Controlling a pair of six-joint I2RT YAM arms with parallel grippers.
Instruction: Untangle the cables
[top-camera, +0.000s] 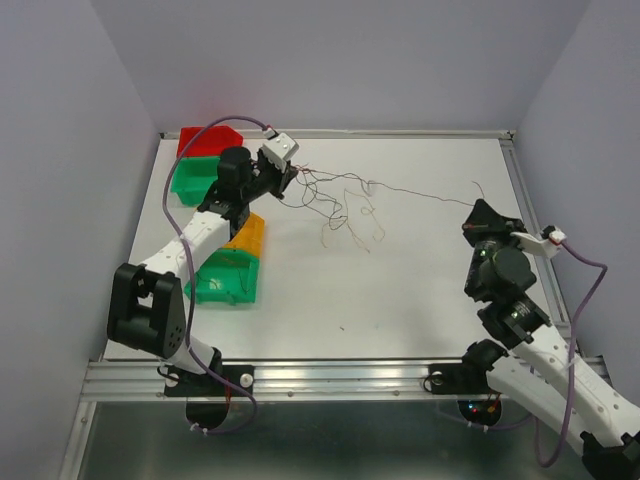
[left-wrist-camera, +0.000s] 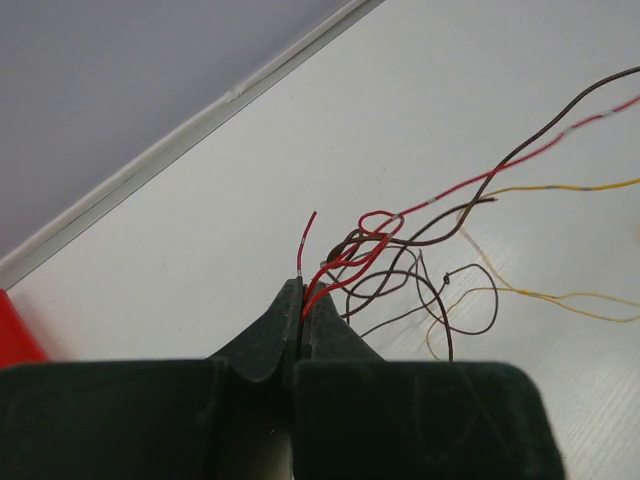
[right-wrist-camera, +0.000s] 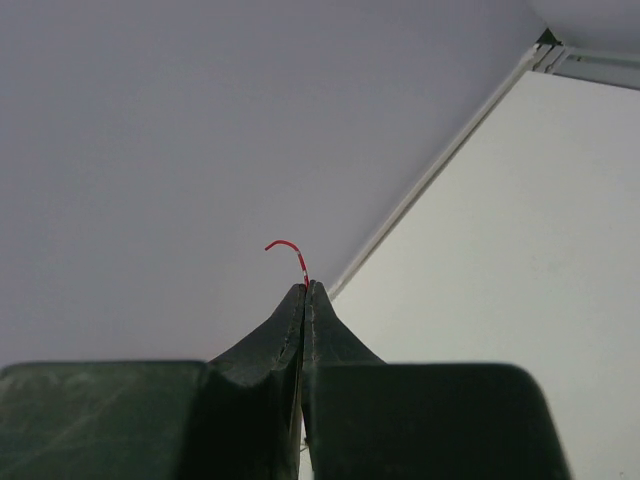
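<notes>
The cables (top-camera: 340, 205) are a loose tangle of thin red, dark and yellowish wires on the white table, just right of my left gripper (top-camera: 290, 178). In the left wrist view that gripper (left-wrist-camera: 303, 290) is shut on a red wire, with the tangle (left-wrist-camera: 400, 270) fanning out to the right. One thin strand (top-camera: 430, 196) stretches across to my right gripper (top-camera: 478, 210). In the right wrist view this gripper (right-wrist-camera: 306, 288) is shut on a red wire, whose curled end (right-wrist-camera: 290, 248) sticks up past the tips.
Several bins stand along the left side: a red bin (top-camera: 205, 140), a green bin (top-camera: 195, 180), an orange bin (top-camera: 248, 235) and another green bin (top-camera: 225, 278). The table's back rail (top-camera: 400, 133) meets the grey wall.
</notes>
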